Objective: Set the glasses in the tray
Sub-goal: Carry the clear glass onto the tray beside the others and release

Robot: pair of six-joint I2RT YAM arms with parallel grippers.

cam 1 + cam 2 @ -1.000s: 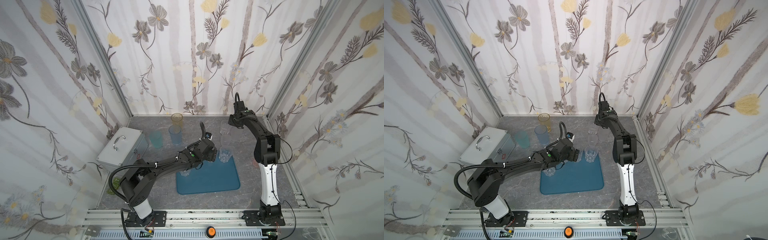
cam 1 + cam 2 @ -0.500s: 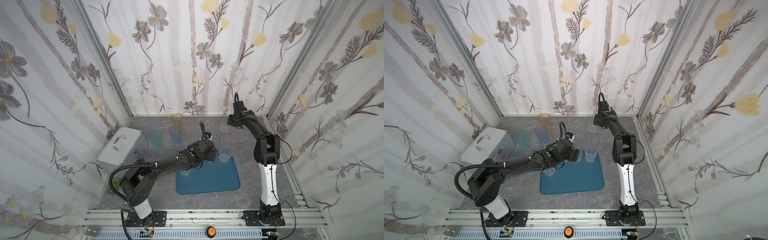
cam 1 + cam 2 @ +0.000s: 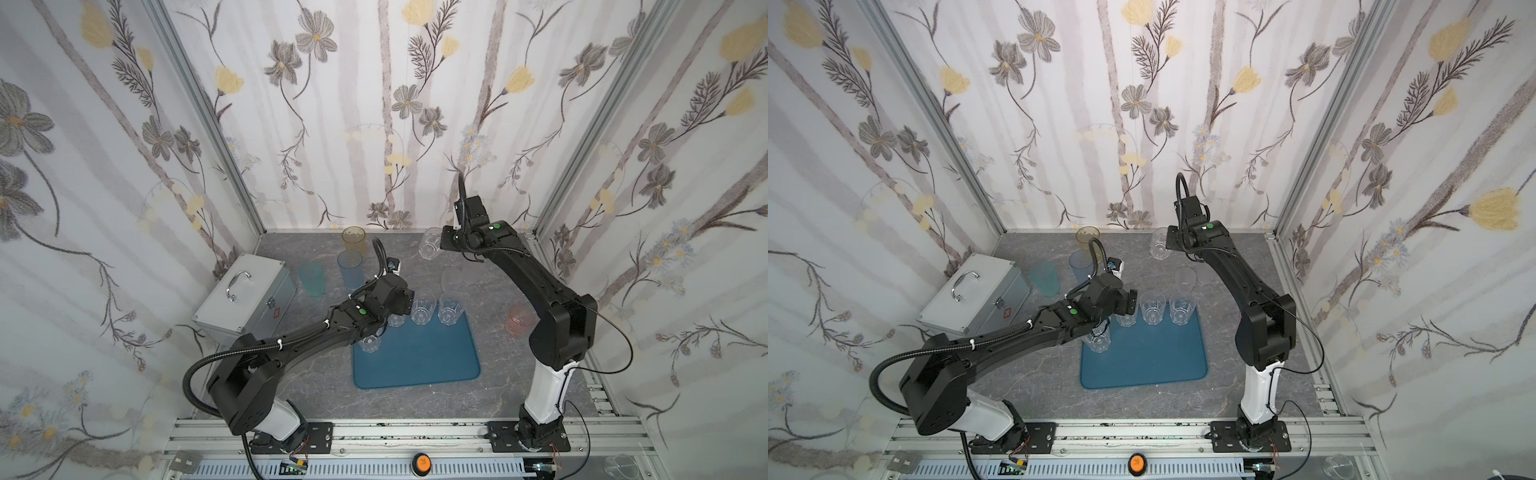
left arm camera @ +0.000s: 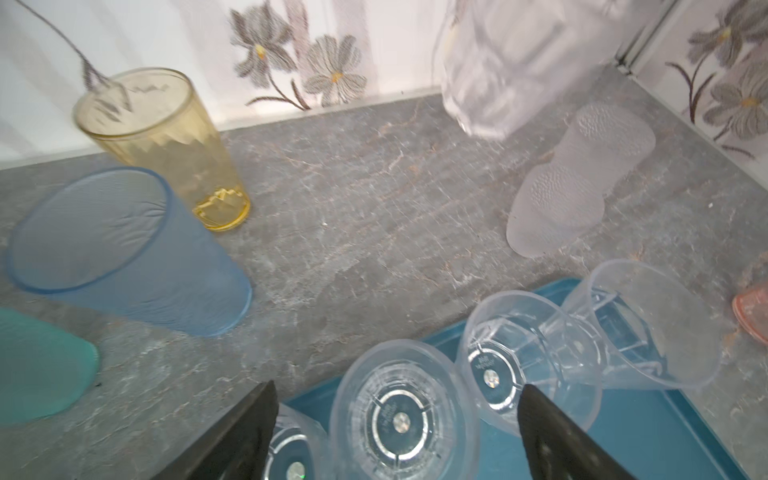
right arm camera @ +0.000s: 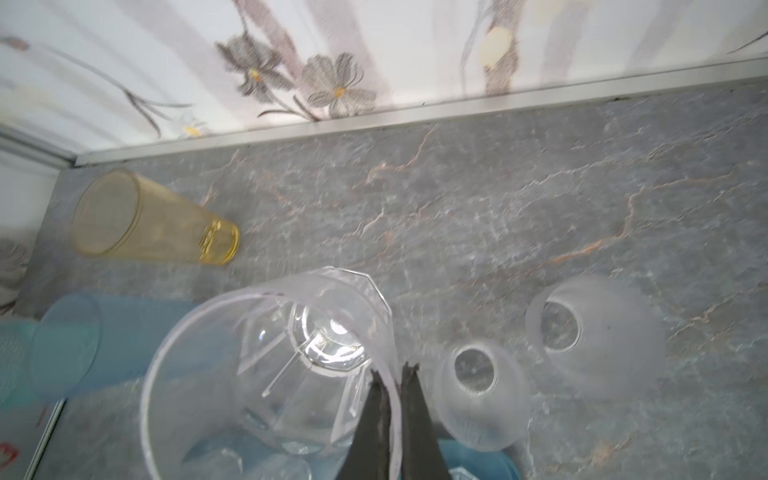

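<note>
My right gripper (image 5: 392, 374) is shut on the rim of a clear faceted glass (image 5: 291, 365), one finger inside and one outside. In both top views that glass (image 3: 430, 243) (image 3: 1160, 243) hangs off the table near the back wall at the right gripper (image 3: 442, 243). The teal-blue tray (image 3: 415, 365) (image 3: 1150, 365) holds several clear glasses (image 3: 423, 311) along its far and left edges. My left gripper (image 4: 397, 395) (image 3: 409, 305) is open above one of them (image 4: 401, 419), not touching it.
Amber (image 3: 353, 239), blue (image 3: 350, 266) and teal (image 3: 311, 276) glasses stand at the back left beside a silver metal case (image 3: 245, 295). Two frosted glasses (image 4: 557, 208) (image 4: 606, 141) stand just behind the tray. A pink glass (image 3: 518, 320) is right of the tray by the right arm.
The right gripper has shut on the clear glass's rim and raised it well up, shifting left. The left gripper has stayed open over the tray.
</note>
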